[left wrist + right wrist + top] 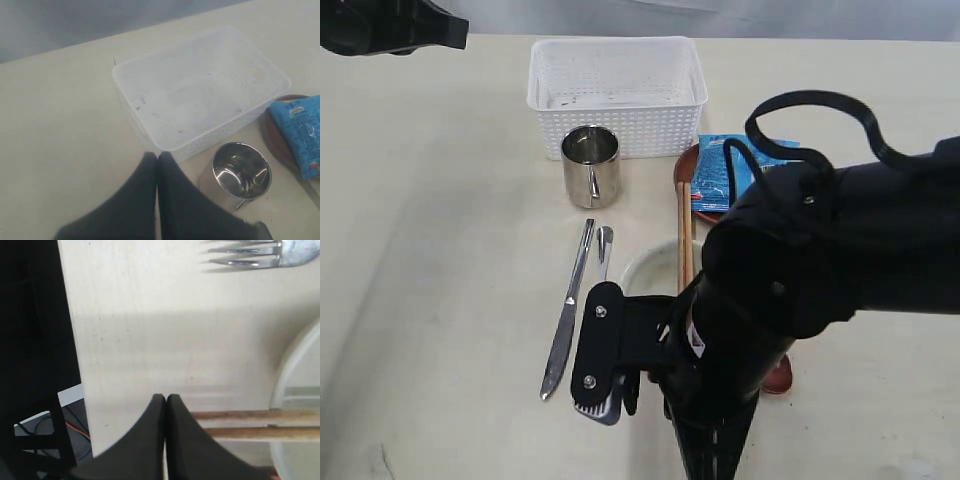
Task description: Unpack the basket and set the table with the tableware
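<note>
- One white perforated plastic basket (pixel 617 85) sits on the pale beige table (pixel 440 250), with one steel mug (pixel 591 165) just in front of it.
- One steel knife (pixel 568 310) and one steel fork (pixel 604 248) lie side by side, their long axes running up and down the exterior view. The knife's blade is at the lower end.
- Two wooden chopsticks (pixel 685 235) lie parallel along the same axis, across one cream bowl (pixel 640 268).
- The left gripper (pixel 157 156) and the right gripper (pixel 165 397) each have their fingers pressed together on nothing.

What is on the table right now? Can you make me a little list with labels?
basket: white, nothing visible inside
mug: steel, upright, just in front of the basket
knife and fork: side by side, in front of the mug
bowl: pale, beside the fork, only partly visible
chopsticks: lying across the bowl's rim
snack bag: blue, on the red-brown plate
left end effector: shut, holding nothing
right end effector: shut, holding nothing, next to the chopsticks
</note>
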`<state>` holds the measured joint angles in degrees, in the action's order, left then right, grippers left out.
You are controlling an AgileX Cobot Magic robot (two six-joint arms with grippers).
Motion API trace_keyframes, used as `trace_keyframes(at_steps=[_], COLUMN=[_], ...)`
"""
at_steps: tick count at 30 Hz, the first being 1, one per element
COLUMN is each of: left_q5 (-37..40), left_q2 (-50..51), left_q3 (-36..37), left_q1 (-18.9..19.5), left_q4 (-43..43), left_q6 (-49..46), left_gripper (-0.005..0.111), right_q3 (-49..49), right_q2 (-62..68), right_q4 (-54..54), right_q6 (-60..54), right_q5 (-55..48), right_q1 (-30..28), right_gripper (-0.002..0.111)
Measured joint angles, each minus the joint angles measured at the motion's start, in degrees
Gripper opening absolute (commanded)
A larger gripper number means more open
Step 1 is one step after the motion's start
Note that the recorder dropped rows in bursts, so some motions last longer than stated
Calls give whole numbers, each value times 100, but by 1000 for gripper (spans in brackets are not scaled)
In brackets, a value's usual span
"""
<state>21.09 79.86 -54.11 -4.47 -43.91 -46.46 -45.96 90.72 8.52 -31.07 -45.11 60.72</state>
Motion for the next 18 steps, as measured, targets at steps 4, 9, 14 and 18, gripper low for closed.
trace_keyframes(at_steps=[4, 9, 14, 18], left_q5=[0, 0, 0, 0], left_q2=[0, 0, 0, 0], left_q3=[0, 0, 0, 0], left_q1=[0, 0, 0, 0], left_q4=[0, 0, 0, 0], left_q6=[0, 0, 0, 0], left_gripper=[0, 0, 0, 0], right_q3=[0, 0, 0, 0], right_q2=[0, 0, 0, -61], right_q4=[-140, -195, -195, -75], right_q6=[0, 25, 25, 25], right_q5=[61, 61, 61, 33], right_q1=[0, 0, 0, 0], right_gripper=[-1, -1, -1, 0])
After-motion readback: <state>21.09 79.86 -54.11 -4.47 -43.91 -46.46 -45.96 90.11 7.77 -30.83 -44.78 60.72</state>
